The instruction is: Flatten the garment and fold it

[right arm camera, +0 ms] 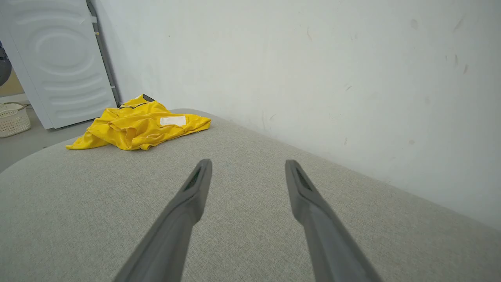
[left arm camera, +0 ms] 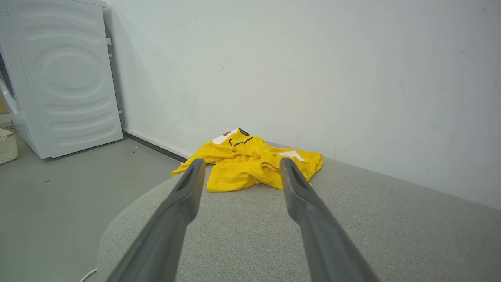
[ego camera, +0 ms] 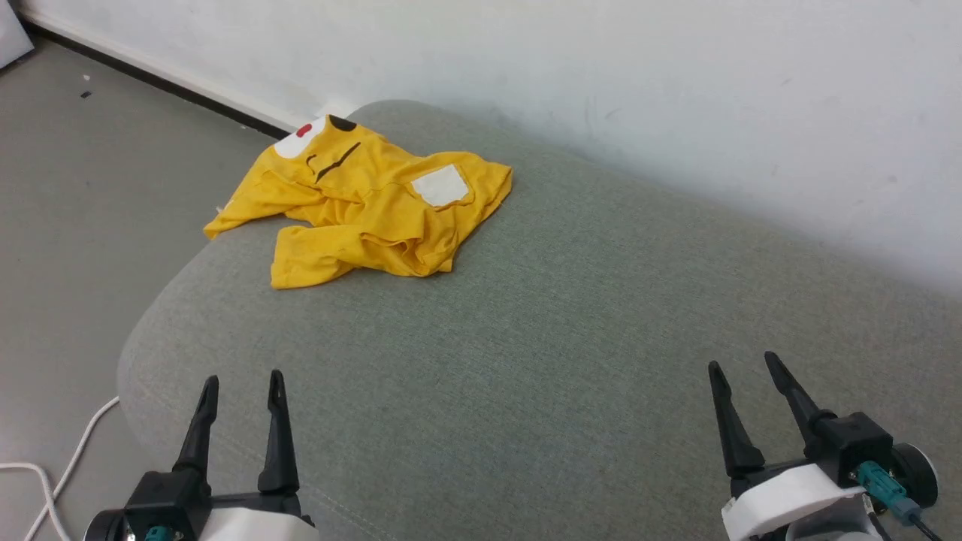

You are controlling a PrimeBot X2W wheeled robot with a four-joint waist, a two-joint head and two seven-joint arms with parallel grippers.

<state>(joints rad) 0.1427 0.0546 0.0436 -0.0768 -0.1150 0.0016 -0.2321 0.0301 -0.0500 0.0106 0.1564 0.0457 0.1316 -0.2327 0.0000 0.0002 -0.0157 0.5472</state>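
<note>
Garment [ego camera: 368,218] crumpled in a heap at far left corner of grey fabric cushion [ego camera: 571,361], near the wall [ego camera: 676,90], one edge hanging over the side, white patch facing up. Left claw [ego camera: 244,377] wide open, holding nothing, over near left edge of cushion, fingers pointing at garment. Right claw [ego camera: 742,361] wide open, empty, near right, well apart from garment. White washing machine [left arm camera: 66,78] on the floor beyond.
</note>
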